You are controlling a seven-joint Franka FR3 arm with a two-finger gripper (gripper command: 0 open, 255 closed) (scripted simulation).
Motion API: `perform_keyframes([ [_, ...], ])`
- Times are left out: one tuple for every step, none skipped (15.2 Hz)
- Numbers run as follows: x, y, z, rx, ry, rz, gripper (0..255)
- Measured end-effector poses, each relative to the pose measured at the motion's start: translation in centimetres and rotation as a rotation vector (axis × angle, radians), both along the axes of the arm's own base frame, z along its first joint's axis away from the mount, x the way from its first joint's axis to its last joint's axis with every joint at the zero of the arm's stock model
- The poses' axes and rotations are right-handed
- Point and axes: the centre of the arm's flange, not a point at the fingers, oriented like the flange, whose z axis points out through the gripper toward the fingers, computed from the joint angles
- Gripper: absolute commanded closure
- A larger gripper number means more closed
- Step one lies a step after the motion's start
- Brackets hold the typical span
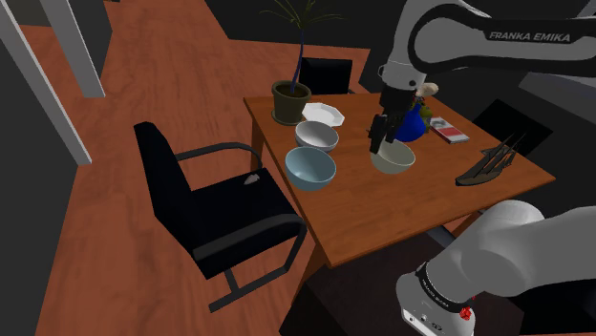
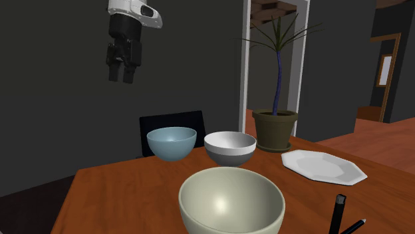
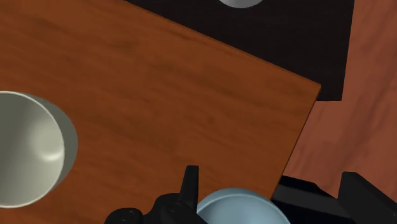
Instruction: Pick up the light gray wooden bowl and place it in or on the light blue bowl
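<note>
Three bowls stand on the brown wooden table [image 1: 401, 205]. The light blue bowl [image 1: 310, 169] [image 2: 171, 143] is nearest the black armchair. Beside it is a light grey bowl, white inside [image 1: 317, 136] [image 2: 230, 147]. A pale cream-grey bowl [image 1: 393, 157] [image 2: 231, 199] [image 3: 25, 149] stands apart from both. My black gripper [image 1: 380, 134] [image 2: 123, 72] hangs high above the table, open and holding nothing. In the wrist view the light blue bowl [image 3: 238, 207] lies close by the fingers, with bare table [image 3: 159, 83] between it and the cream-grey bowl.
A potted plant [image 1: 291, 95] [image 2: 276, 126] and a white plate [image 1: 322, 114] [image 2: 324, 166] stand at the table's far end. A blue vase [image 1: 409, 124], a book [image 1: 449, 132] and a dark carved piece [image 1: 489, 164] lie behind the arm. A black armchair [image 1: 210, 200] stands against the table's side.
</note>
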Motion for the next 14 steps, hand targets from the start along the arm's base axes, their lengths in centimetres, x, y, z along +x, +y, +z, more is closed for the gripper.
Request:
perform_keyframes([
  [0.8, -0.8, -0.7, 0.002, -0.004, -0.001, 0],
  [1.6, -1.5, -1.2, 0.004, -0.008, -0.002, 0],
  [2.5, -2.3, -1.7, 0.007, -0.011, -0.003, 0],
  [3.6, -2.9, -2.6, 0.009, -0.014, -0.004, 0],
  [4.6, -3.7, -3.0, 0.011, -0.018, -0.005, 0],
  [5.5, -4.3, -3.5, 0.013, -0.021, -0.006, 0],
  [6.4, -5.1, -3.9, 0.015, -0.025, -0.007, 0],
  [7.2, -5.9, -4.2, 0.017, -0.028, -0.008, 0],
  [8.1, -6.6, -4.7, 0.019, -0.032, -0.008, 0],
  [8.9, -7.4, -5.4, 0.021, -0.035, -0.010, 0],
  [9.9, -8.0, -5.9, 0.024, -0.039, -0.011, 0],
  [10.9, -8.6, -6.3, 0.026, -0.042, -0.011, 0],
  [12.0, -9.5, -7.1, 0.028, -0.046, -0.013, 0],
  [13.0, -10.1, -8.1, 0.030, -0.049, -0.014, 0],
])
